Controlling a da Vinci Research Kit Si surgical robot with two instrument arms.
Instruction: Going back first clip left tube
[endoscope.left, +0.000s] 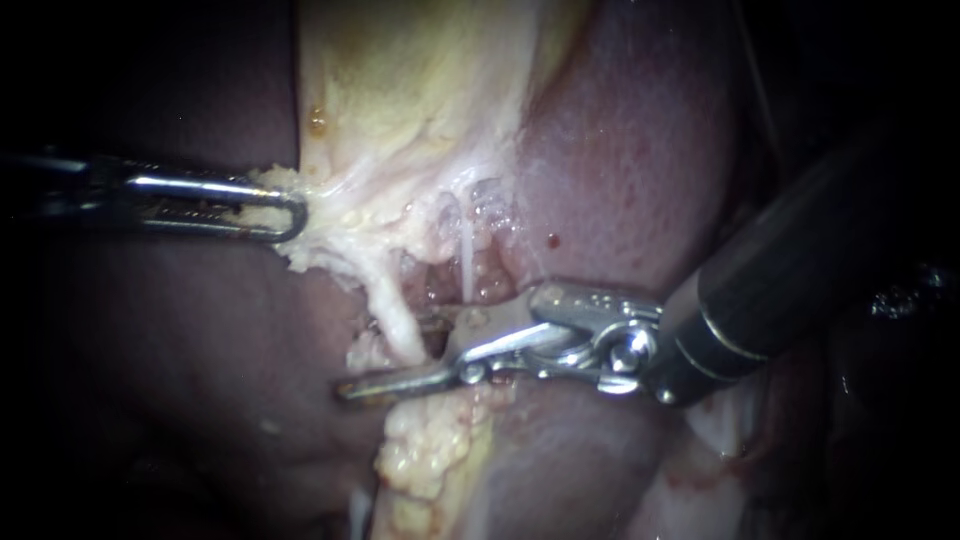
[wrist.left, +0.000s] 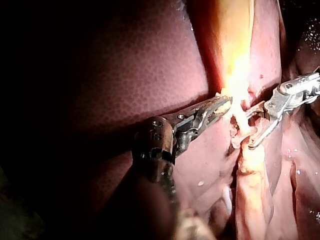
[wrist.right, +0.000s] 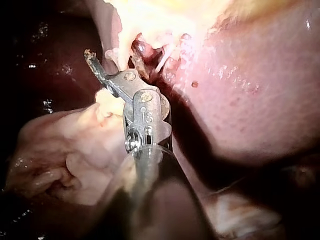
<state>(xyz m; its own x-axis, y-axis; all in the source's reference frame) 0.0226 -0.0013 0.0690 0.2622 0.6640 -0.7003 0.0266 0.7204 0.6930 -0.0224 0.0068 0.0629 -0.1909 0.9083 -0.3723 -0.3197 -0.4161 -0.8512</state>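
The left tube (endoscope.left: 392, 312) is a pale cord running down from the yellow-white gallbladder tissue (endoscope.left: 420, 120). The thinner right tube (endoscope.left: 467, 262) stands just beside it. My right instrument (endoscope.left: 385, 357) comes in from the right with its jaws open. The lower jaw lies across the front of the left tube and the upper jaw sits behind it. I cannot make out a clip on the tube. My left instrument (endoscope.left: 288, 214) is shut on the frayed edge of the gallbladder tissue and holds it to the left. In the left wrist view its jaws (wrist.left: 222, 105) grip the lit tissue, opposite my right instrument (wrist.left: 252, 127). In the right wrist view, my right instrument (wrist.right: 112, 60) straddles pale tissue.
Dark red liver (endoscope.left: 640, 150) lies on both sides of the dissected window. A lump of yellow fat (endoscope.left: 430, 450) hangs below my right instrument's jaws. A small blood spot (endoscope.left: 552, 240) marks the liver right of the tubes.
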